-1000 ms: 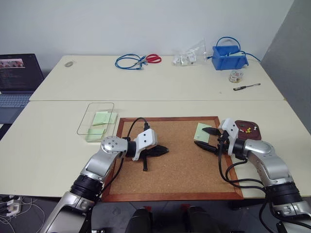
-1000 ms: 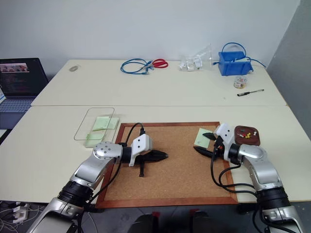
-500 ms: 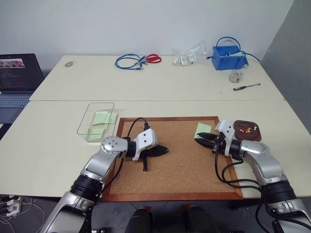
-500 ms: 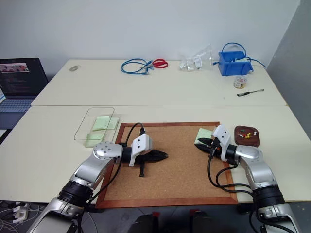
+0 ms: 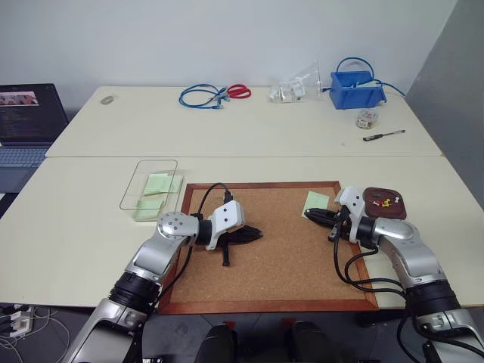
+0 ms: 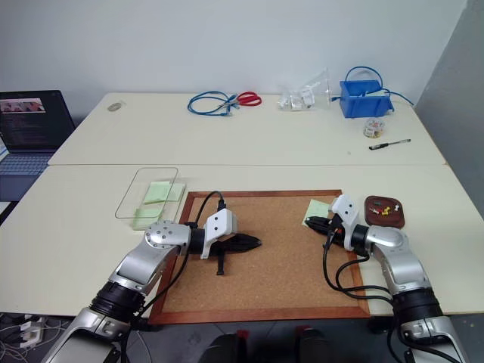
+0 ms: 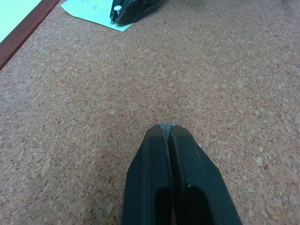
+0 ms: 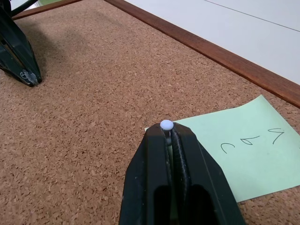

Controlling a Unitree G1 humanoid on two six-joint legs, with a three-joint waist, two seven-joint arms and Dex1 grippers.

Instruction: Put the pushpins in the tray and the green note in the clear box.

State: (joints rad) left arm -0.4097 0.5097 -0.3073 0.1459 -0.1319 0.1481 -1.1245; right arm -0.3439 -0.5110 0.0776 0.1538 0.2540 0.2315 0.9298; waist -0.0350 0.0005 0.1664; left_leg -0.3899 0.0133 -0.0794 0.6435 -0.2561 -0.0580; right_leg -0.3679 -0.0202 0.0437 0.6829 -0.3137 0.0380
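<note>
A pale green note [image 8: 239, 150] lies at the far right corner of the corkboard [image 5: 280, 257]. My right gripper [image 8: 167, 131] is shut on a white pushpin [image 8: 166, 125] at the note's near corner. Just right of the board sits the dark brown tray [image 5: 372, 198], holding pushpins [image 5: 387, 202] in red, yellow and white. Over the board's left half, my left gripper [image 5: 257, 234] is shut with nothing in it, its tips [image 7: 168, 127] just above the cork. The clear box [image 5: 130, 197] stands left of the board, and another green note [image 5: 159, 184] lies inside it.
On the far table are a blue bin [image 5: 357, 89], a pen [image 5: 383, 135], a small jar [image 5: 367, 119], a clear plastic bag [image 5: 296, 85], red scissors [image 5: 239, 91] and a blue cable [image 5: 200, 97]. A laptop [image 5: 26, 121] sits at the far left.
My right gripper's fingers, spread wide a second ago, have closed on the white pushpin at the note's corner. The left arm has not moved.
</note>
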